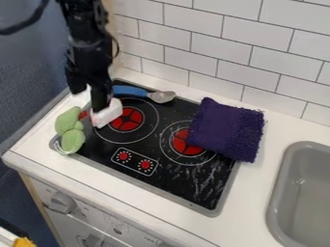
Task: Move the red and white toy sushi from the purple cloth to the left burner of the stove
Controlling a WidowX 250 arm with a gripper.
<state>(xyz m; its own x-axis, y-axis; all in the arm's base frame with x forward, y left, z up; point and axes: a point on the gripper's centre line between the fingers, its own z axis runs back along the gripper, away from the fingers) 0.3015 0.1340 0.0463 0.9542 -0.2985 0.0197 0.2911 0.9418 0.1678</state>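
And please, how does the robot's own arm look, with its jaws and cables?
The arm is black, built of blocky, jointed parts, and the jaws are black too. A thick dark cable curves away at the upper left, and a thin dark wire loops out on the picture's right side of the arm. I cannot make out any markings.

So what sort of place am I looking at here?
Most likely a kitchen corner, possibly a toy or mock-up one: there is a black stovetop with red burners, a grey sink set into the counter, and a tiled wall behind.
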